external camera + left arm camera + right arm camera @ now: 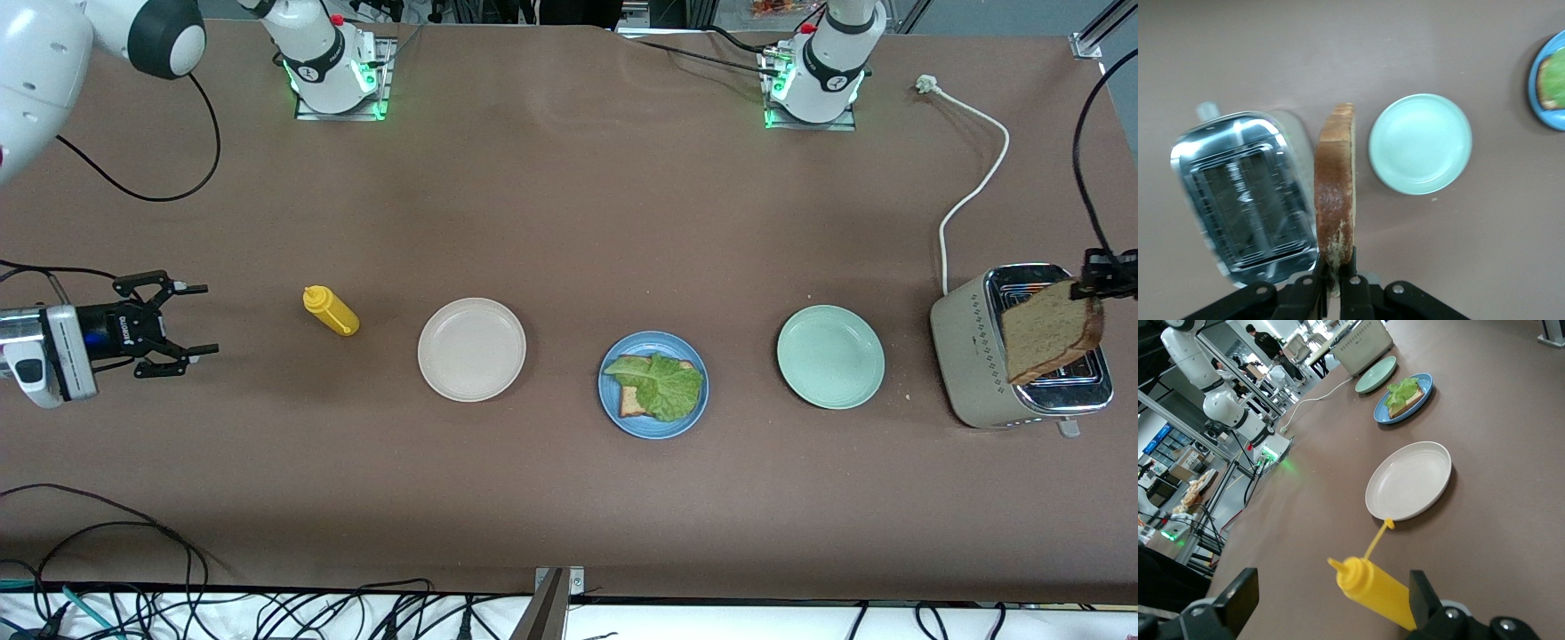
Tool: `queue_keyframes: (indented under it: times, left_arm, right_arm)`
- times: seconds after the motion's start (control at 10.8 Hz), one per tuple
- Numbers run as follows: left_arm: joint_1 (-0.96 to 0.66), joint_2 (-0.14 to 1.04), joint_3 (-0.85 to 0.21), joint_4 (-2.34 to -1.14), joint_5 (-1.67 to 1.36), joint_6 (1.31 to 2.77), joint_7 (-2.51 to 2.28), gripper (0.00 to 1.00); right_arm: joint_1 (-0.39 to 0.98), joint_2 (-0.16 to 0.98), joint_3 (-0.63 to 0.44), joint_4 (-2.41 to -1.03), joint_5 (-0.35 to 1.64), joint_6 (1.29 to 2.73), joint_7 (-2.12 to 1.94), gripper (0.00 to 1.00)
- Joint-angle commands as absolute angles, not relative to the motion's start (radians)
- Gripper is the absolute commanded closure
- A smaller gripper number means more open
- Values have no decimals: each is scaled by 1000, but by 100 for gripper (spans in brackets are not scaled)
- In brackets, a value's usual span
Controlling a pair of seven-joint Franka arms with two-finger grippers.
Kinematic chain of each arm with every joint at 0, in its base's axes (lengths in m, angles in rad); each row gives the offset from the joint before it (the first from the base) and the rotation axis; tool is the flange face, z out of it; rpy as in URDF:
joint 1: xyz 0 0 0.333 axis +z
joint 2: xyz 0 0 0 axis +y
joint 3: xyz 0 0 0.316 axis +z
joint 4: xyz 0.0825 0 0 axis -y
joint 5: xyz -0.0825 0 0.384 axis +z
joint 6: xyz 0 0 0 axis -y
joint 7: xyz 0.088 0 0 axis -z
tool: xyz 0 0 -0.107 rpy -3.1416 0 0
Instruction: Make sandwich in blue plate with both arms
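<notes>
Left gripper (1101, 283) pinches bread slice (1053, 331) over toaster (978, 356).

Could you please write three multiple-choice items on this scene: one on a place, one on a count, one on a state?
1. Where is the lettuce leaf?
A. on the bread in the blue plate
B. in the mint-green plate
C. in the cream plate

2. How many plates are on the table?
A. two
B. three
C. four

3. What is the left claw doing?
A. hanging open
B. resting on the table
C. gripping a bread slice above the toaster

Key: 1 A, the leaf covers the slice there; 2 B, cream, blue and mint-green; 3 C, the left wrist view shows the slice pinched.
</notes>
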State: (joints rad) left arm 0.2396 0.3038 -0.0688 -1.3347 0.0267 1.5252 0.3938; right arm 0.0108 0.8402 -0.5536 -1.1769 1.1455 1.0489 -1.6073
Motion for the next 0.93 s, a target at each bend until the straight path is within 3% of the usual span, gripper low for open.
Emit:
queue_keyframes:
  times: [0.0, 0.56, 0.65, 0.83]
  left_arm:
    - [189, 336, -66, -1334, -75, 1509, 268, 100]
    - [-15, 437, -66, -1338, -382, 1520, -46, 100]
    - [-46, 461, -66, -1335, -412, 1526, -64, 100]
    - [-55, 518, -66, -1336, -593, 1565, -69, 100]
  right_arm:
    - [77, 746, -560, -1138, 1057, 1045, -1283, 0]
    - [181, 644, -563, -1010, 814, 1058, -765, 0]
    - [196, 608, -545, -979, 722, 1060, -679, 0]
    - [174, 575, -409, -924, 544, 1058, -528, 0]
